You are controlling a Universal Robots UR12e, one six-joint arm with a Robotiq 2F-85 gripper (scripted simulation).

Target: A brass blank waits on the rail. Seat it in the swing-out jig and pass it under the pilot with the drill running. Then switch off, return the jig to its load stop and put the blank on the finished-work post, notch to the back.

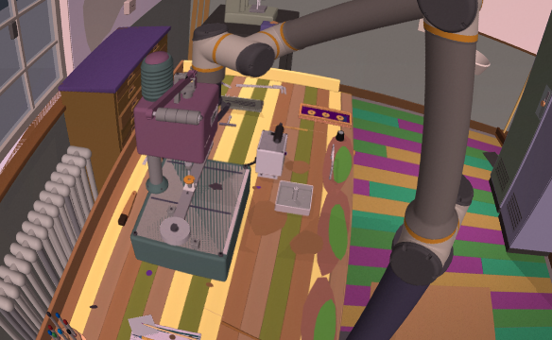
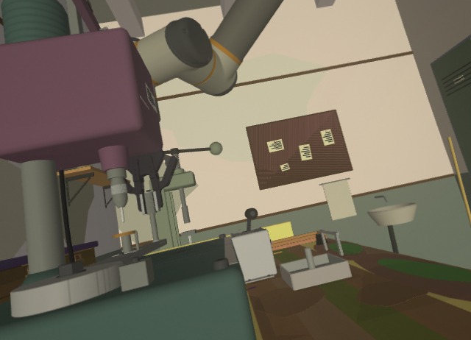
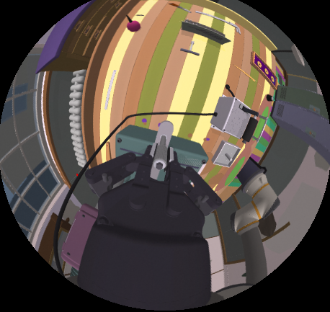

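My gripper [image 2: 149,203] hangs just right of the drill chuck [image 2: 118,194], behind the purple drill head [image 1: 176,123], and I grip the upright grey handle post [image 3: 161,151] of the swing-out jig. The jig arm [image 2: 131,249] lies on the green drill table, and the brass blank [image 1: 189,179] sits on its seat under the pilot bit [image 2: 121,214]. The grey switch box [image 1: 271,154] with its black lever stands right of the drill. The finished-work post [image 1: 295,192] rises from a grey tray further right. In the side camera the drill head hides my fingers.
The drill head and its column [image 1: 155,174] stand close on my left, and the feed lever with a ball end [image 2: 215,148] juts out beside my wrist. A round grey disc [image 1: 175,230] lies on the drill table. A rack [image 1: 242,103] lies behind on the bench.
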